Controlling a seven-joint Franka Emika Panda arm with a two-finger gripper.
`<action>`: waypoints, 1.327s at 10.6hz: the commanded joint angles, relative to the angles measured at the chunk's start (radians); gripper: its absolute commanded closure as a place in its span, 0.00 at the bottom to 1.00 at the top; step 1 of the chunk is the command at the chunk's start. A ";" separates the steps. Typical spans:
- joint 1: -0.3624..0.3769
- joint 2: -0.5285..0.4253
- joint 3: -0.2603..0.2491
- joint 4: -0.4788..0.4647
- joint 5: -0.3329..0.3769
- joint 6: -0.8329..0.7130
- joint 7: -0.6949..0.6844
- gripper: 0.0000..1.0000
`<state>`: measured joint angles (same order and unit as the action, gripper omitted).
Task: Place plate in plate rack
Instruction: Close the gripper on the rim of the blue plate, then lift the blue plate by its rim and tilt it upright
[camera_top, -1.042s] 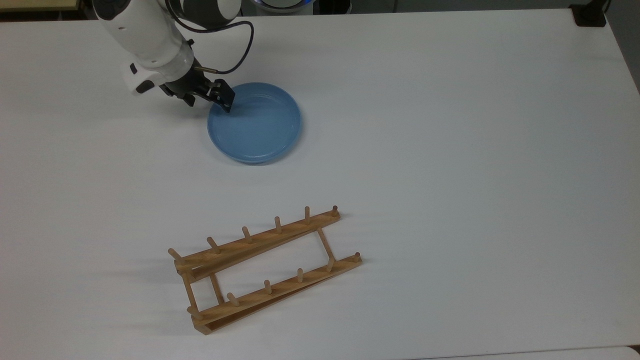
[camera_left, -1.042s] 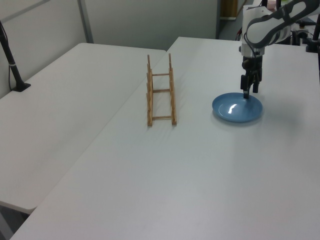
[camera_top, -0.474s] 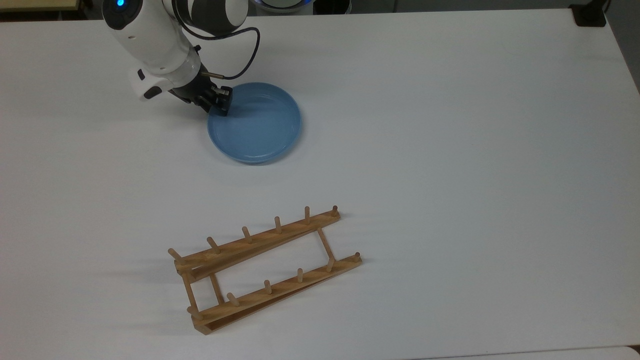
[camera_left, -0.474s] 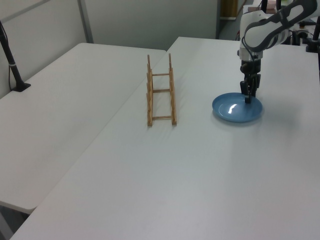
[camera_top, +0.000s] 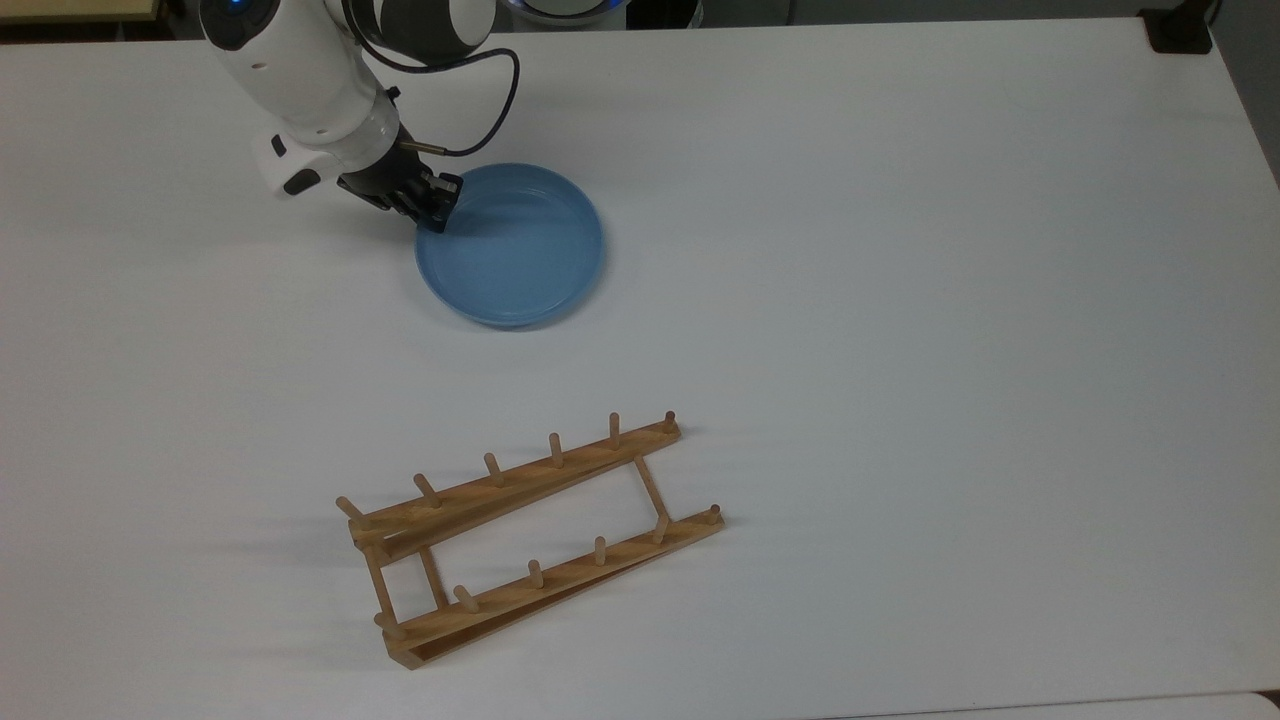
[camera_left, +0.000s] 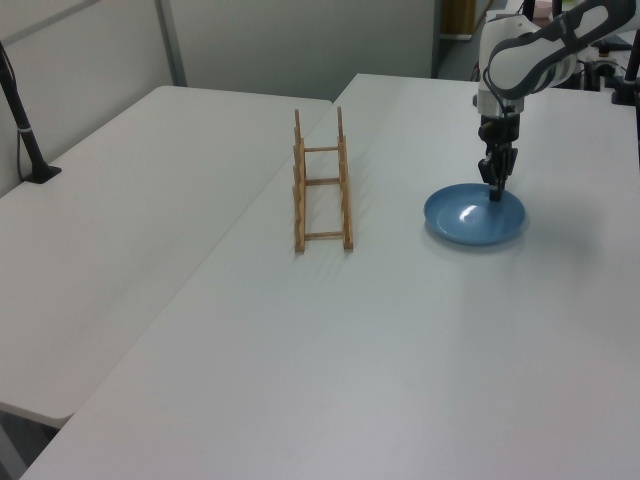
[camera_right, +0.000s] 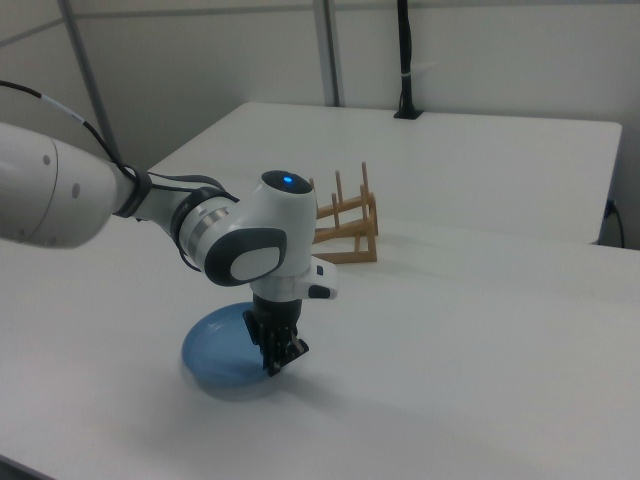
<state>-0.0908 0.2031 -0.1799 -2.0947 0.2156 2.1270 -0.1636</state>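
— Top view first: where is the plate (camera_top: 515, 250)?
— Flat on the white table (camera_top: 900, 300), toward its far edge, well apart from the plate rack (camera_top: 530, 530) near the front edge. The gripper (camera_top: 436, 208) sits at the plate's rim on the top view's left, fingers drawn close together over it.

— Left view?
— The gripper (camera_left: 495, 190) points straight down onto the plate's (camera_left: 470, 216) far rim; the rack (camera_left: 321, 185) stands apart.

— Right view?
— The fingers pinch the rim of the plate (camera_right: 222, 352), the gripper (camera_right: 280, 364) at its near side.
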 joint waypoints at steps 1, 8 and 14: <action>-0.001 -0.033 0.004 0.018 0.013 0.005 0.007 1.00; -0.006 -0.050 0.004 0.071 0.017 -0.016 -0.013 1.00; 0.010 -0.080 0.036 0.300 0.064 0.153 0.042 1.00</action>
<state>-0.0888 0.1291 -0.1623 -1.8584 0.2651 2.1787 -0.1552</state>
